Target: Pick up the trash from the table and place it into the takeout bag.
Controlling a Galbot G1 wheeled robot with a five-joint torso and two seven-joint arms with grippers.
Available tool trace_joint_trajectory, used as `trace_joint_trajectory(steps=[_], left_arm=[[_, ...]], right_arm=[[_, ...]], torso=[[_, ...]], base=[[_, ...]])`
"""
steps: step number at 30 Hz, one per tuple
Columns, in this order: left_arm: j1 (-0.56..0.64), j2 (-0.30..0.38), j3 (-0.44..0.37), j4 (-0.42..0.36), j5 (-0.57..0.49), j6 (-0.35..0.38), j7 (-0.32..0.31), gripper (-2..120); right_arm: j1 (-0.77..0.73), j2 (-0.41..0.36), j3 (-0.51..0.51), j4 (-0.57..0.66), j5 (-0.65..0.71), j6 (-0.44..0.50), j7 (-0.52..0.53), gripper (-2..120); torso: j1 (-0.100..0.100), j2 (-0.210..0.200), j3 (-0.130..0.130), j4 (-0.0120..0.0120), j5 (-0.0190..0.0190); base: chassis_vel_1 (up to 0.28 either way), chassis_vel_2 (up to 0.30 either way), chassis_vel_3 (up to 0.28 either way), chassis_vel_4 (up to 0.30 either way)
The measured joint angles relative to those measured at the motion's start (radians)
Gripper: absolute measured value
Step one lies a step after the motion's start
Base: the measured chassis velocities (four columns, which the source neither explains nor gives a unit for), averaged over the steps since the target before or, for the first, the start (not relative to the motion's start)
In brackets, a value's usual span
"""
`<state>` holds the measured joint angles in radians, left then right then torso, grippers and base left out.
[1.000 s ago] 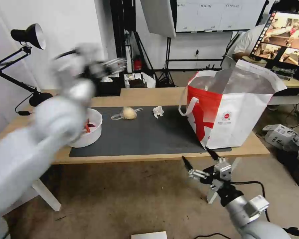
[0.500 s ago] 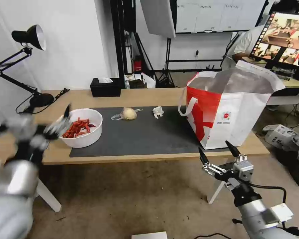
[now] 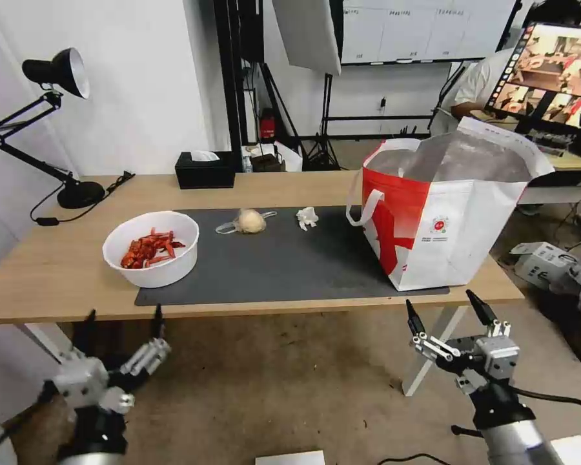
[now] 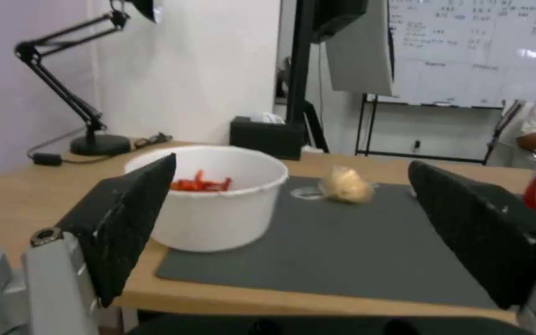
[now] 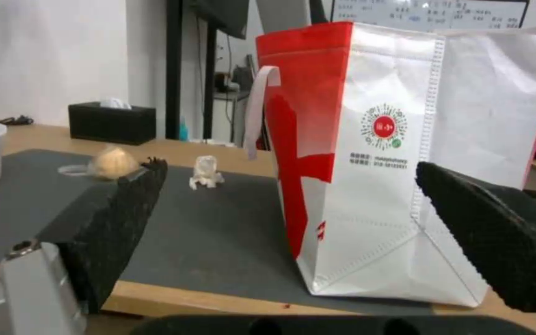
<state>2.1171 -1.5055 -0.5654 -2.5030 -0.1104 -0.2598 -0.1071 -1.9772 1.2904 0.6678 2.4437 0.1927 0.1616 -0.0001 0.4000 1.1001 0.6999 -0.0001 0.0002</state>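
Observation:
On the table [image 3: 51, 274] lies a dark mat [image 3: 284, 258] carrying the trash. It is a white bowl of red shells [image 3: 150, 248], a clear wrap around a yellowish lump [image 3: 250, 221] and a crumpled white tissue [image 3: 307, 217]. The red-and-white takeout bag [image 3: 445, 213] stands upright with its mouth open at the mat's right end. My left gripper [image 3: 122, 316] hangs open and empty above table height, just off the table's front edge, facing the bowl [image 4: 218, 200]. My right gripper [image 3: 442, 302] is open and empty too, above table height in front of the bag [image 5: 392, 153].
A black tissue box [image 3: 205, 170] sits at the table's back edge. A black desk lamp [image 3: 51, 71] stands at the back left with its cable on the wood. Tripods, a whiteboard and monitors fill the room behind. Bare floor lies under both grippers.
My left arm has swung down from above the table's left side to in front of its front edge, still above table height. The right gripper has risen a little and drifted right. The things on the table have not moved.

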Motion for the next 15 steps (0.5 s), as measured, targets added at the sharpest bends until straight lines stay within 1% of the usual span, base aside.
trace_joint_trajectory(steps=[2, 3, 4, 6, 8, 15], left_arm=[[0.017, 0.036, 0.048, 0.001, 0.018, -0.005, -0.05, 100], [0.022, 0.04, 0.073, 0.001, 0.027, -0.005, -0.068, 100], [0.022, 0.04, 0.073, 0.001, 0.027, -0.005, -0.068, 100], [0.026, 0.037, 0.106, 0.002, 0.036, -0.005, -0.087, 100], [0.026, 0.036, 0.119, 0.002, 0.041, -0.002, -0.094, 100], [0.026, 0.041, 0.132, 0.003, 0.058, 0.003, -0.095, 100]], right_arm=[[-0.003, 0.002, -0.006, 0.001, -0.003, 0.0, -0.002, 100], [-0.006, 0.003, -0.01, 0.003, -0.003, 0.0, -0.002, 100], [-0.006, 0.003, -0.01, 0.003, -0.003, 0.0, -0.002, 100], [-0.009, 0.004, -0.014, 0.006, -0.004, 0.0, -0.002, 100], [-0.009, 0.008, -0.018, 0.008, -0.006, 0.0, -0.002, 100], [-0.003, 0.011, -0.044, 0.01, -0.019, -0.003, 0.003, 100]], torso=[[0.0, 0.0, 0.0, -0.0002, -0.0001], [0.0, 0.0, 0.0, -0.0001, -0.0001], [0.0, 0.0, 0.0, -0.0001, -0.0001], [0.0, 0.0, 0.0, 0.0, -0.0002], [0.0, 0.0, 0.0, 0.0, -0.0002], [0.0, 0.0, 0.0, 0.0, -0.0002]], base=[[0.0, 0.0, 0.0, 0.0], [0.0, 0.0, 0.0, 0.0], [0.0, 0.0, 0.0, 0.0], [0.0, 0.0, 0.0, 0.0], [0.0, 0.0, 0.0, 0.0], [0.0, 0.0, 0.0, 0.0]])
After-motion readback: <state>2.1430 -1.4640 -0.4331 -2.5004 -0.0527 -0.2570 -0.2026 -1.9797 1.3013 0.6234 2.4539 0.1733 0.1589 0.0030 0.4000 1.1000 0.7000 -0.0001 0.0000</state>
